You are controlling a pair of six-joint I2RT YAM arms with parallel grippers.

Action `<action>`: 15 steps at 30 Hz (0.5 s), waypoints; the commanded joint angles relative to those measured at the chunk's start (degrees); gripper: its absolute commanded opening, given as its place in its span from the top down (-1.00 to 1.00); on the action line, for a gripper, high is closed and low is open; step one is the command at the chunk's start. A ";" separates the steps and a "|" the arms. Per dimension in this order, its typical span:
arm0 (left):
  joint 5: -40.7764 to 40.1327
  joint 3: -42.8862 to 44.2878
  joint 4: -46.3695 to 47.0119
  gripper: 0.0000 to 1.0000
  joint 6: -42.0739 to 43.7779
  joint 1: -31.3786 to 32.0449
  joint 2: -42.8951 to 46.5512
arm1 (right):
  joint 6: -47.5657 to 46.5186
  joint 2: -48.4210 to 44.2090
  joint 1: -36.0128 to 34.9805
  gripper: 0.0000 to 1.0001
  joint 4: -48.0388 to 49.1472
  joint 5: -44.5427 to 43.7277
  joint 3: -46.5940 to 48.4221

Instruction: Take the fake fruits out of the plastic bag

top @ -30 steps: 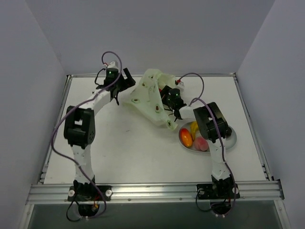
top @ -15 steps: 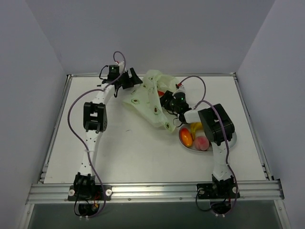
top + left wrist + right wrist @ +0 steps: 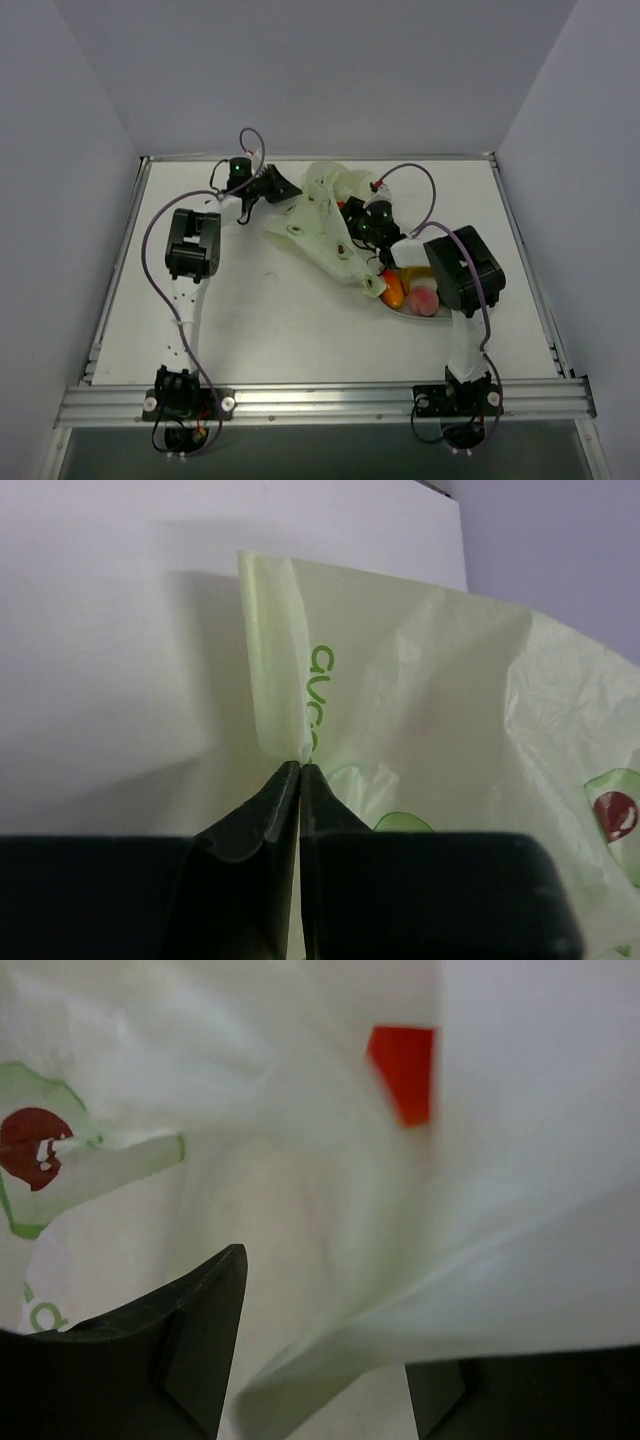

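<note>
Tightly on plastic bag (image 3: 430,680), left pincer (image 3: 300,768)

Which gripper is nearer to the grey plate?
Right. The right gripper is at the plastic bag, close beside the plate; the left gripper pinches the bag's opposite edge, farther off.

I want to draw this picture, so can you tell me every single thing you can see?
plastic bag: one, pale yellow-green with avocado pictures, far middle of the table.
plate: one, pale grey, right of the bag, partly hidden by the right arm.
orange-red fruit: one, on the plate.
pink peach: one, on the plate.
yellow banana: one, on the plate.
red patch: one, behind the bag film; cannot tell what it is.
table: one, white.
left gripper: black, pinched shut on the bag's edge.
right gripper: black, open, with bag film between its fingers.
</note>
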State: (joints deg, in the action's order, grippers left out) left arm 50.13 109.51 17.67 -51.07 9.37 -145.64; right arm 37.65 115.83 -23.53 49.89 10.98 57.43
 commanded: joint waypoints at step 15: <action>-1.35 -34.17 14.05 0.95 0.36 -3.74 40.52 | 3.84 -19.58 -14.97 -0.37 7.42 -16.59 -19.89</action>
State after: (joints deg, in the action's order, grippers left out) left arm 49.15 79.22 30.94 -52.47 5.58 -106.74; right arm 41.21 101.36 -39.59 54.68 3.22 39.68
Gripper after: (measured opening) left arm 0.028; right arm 0.641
